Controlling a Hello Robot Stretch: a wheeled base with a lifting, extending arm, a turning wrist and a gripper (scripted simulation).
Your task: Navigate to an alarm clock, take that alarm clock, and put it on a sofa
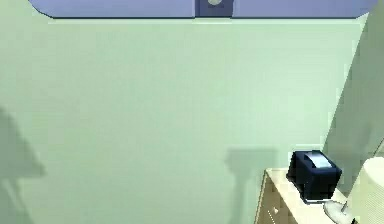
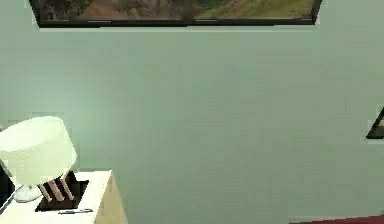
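Step in hand: judged to be the approach, lining the base up with the clock before any reach
Alarm clock [image 1: 313, 170]: likely the dark box with a pale top, standing on the wooden cabinet [image 1: 285, 200] at the forward view's lower right, close to the green wall
Neighbour: a white lamp [image 1: 370, 185] stands just beside the box at the forward view's right edge; the arm side view has a white-shaded lamp [image 2: 38, 150] at its lower left, on a pale wooden top [image 2: 108, 200], probably the same one
Other clutter: a low dark thing with brown slats [image 2: 60, 190] lies at the lamp's foot; what it is cannot be told
Gripper: whether its fingers are spread or pressed together cannot be told from these pictures
Doing it well: the base should creep and turn so that the cabinet slides from the arm side view's left toward just right of its middle, where the arm reaches out
Care: the robot should stop square to the cabinet's front, near but not touching
Risk: the lamp stands so close that a skewed reach could knock it
Progress: early, with the pick and the carry ahead
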